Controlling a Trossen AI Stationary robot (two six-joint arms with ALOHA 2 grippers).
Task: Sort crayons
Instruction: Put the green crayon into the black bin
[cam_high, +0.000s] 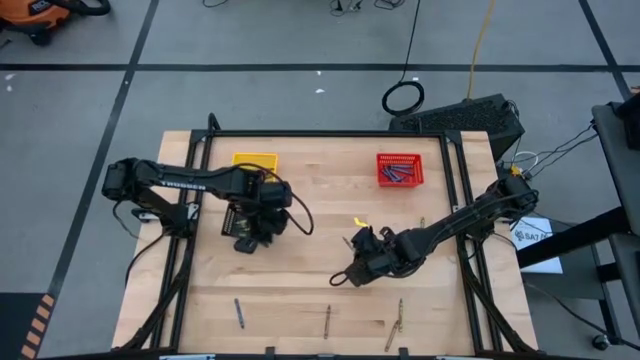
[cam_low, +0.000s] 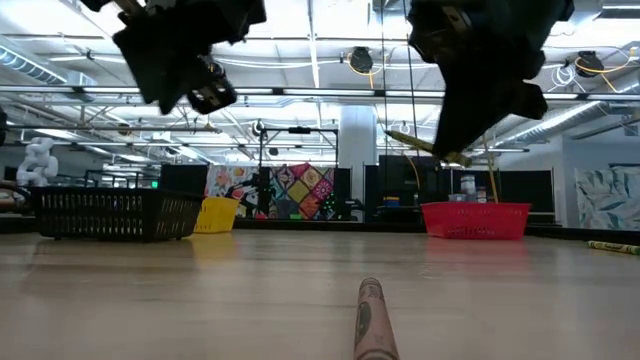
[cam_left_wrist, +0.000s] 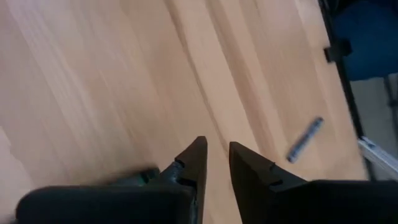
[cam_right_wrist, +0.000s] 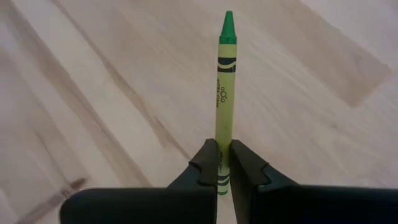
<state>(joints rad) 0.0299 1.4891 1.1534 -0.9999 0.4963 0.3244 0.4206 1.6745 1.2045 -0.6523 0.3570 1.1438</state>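
From above, the left end effector (cam_high: 248, 240) hovers over the bench (cam_high: 300, 280) left of centre, near the yellow basket (cam_high: 255, 160), while the right end effector (cam_high: 357, 243) sits near the middle, with loose crayons (cam_high: 327, 320) along the front edge and a red basket (cam_high: 400, 169) toward the back. At bench level, a brown crayon (cam_low: 372, 320) lies in the foreground. The left wrist shows fingers (cam_left_wrist: 194, 163) slightly parted, grasping nothing. The right wrist shows fingers (cam_right_wrist: 209, 163) clenched on a yellow-green crayon (cam_right_wrist: 224, 81).
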